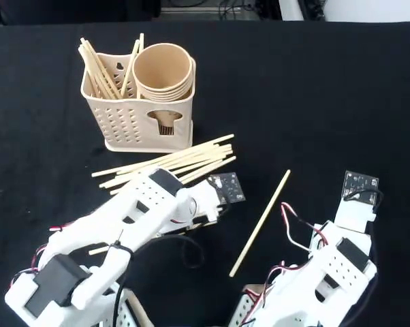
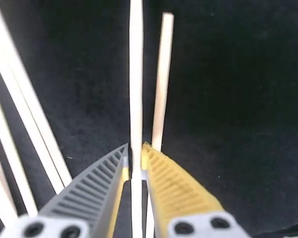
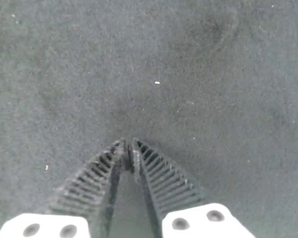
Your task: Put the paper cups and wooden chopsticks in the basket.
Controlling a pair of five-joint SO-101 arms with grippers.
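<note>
A beige perforated basket (image 1: pixel 127 129) stands at the back left. Stacked paper cups (image 1: pixel 163 71) fill one compartment and several wooden chopsticks (image 1: pixel 103 68) lean in the other. More chopsticks (image 1: pixel 174 162) lie in a loose pile in front of the basket, and a single chopstick (image 1: pixel 261 222) lies apart to the right. My left gripper (image 2: pixel 135 148) is down at the pile, shut on one chopstick (image 2: pixel 135 74) that runs straight between its jaws. A second chopstick (image 2: pixel 161 74) lies right beside it. My right gripper (image 3: pixel 128 146) is shut on nothing, above bare black cloth.
The left arm (image 1: pixel 133 218) stretches from the front left over the near end of the pile. The right arm (image 1: pixel 334 266) sits at the front right. A black cloth (image 1: pixel 314 102) covers the whole table, with open room to the right of the basket.
</note>
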